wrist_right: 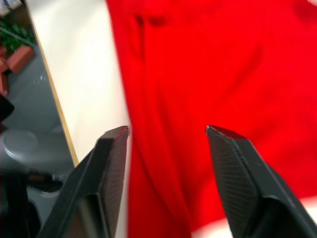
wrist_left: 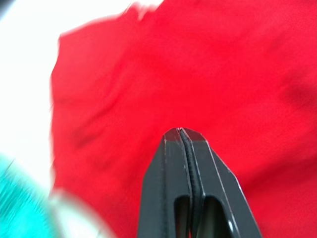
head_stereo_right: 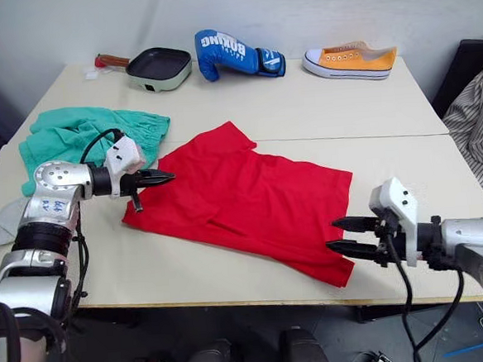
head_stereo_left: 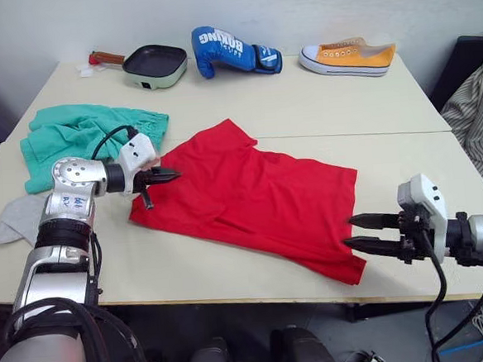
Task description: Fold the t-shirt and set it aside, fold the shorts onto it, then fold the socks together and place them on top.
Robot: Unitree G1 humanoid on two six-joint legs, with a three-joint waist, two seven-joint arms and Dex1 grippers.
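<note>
At the far left, the socks (head_stereo_left: pixel 16 219) lie as a light grey heap at the table's left edge, beside the left arm. Just behind them the shorts (head_stereo_left: pixel 81 136) sit bunched in a teal-green pile, gathered waistband toward the middle of the table, close to the t-shirt's upper left corner.

The left gripper (head_stereo_left: pixel 165 177) hovers over the left edge of the t-shirt (head_stereo_left: pixel 251 197), its two black fingers pressed together with nothing between them; the left wrist view shows the closed tips above bare red cloth.

The t-shirt lies spread in the middle of the near table, slanting from upper left to lower right, mostly flat with soft creases and one sleeve (head_stereo_left: pixel 226 136) pointing away from the robot. Its lower right corner reaches close to the table's front edge.

At that corner is the right gripper (head_stereo_right: pixel 338 234), fingers parted, tips in the air above the hem; in the right wrist view the fingers (wrist_right: pixel 113 153) straddle the red edge where it meets the tabletop.

The table (head_stereo_left: pixel 303 110) is cream-coloured, two tops joined by a seam. Along its back edge stand a small frying pan (head_stereo_left: pixel 154 64), a blue boxing glove (head_stereo_left: pixel 232 51) and an orange sneaker (head_stereo_left: pixel 349 57), before a pale wall. Striped fabric (head_stereo_left: pixel 477 115) shows at the far right.
</note>
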